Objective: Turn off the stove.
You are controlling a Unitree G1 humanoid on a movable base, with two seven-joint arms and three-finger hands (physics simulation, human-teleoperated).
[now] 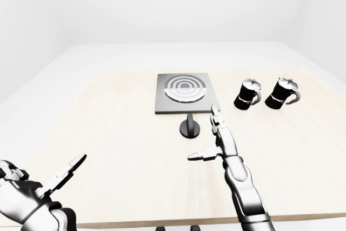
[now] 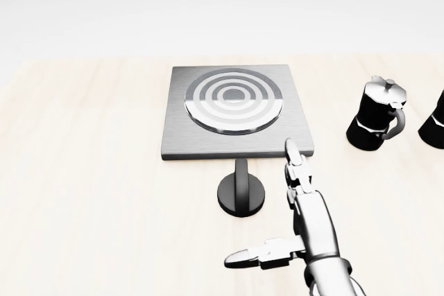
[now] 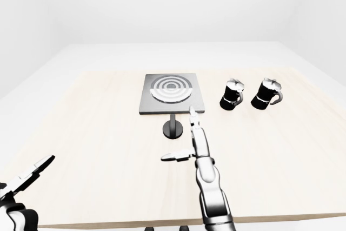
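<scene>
The stove (image 2: 236,111) sits on the table (image 2: 83,171), a grey plate with a ringed burner, and its knob (image 2: 242,192) stands just near of the plate's near edge, a dark round disc with a ridge across it. That ridge runs near-to-far in the head view, pointing at the stove.

The right hand (image 2: 298,213) hangs just right of the knob and apart from it, fingers spread: the long fingers reach up toward the stove's right near corner, the thumb sticks out to the left, lower than the knob. Nothing is gripped. So the knob lies left and slightly far of the palm; a short move left would put the ridge between thumb and fingers, I judge.

The left hand (image 1: 38,190) is low at the left in the left-eye view, fingers also apart, well away from the knob. The right is plainly the nearer one
</scene>
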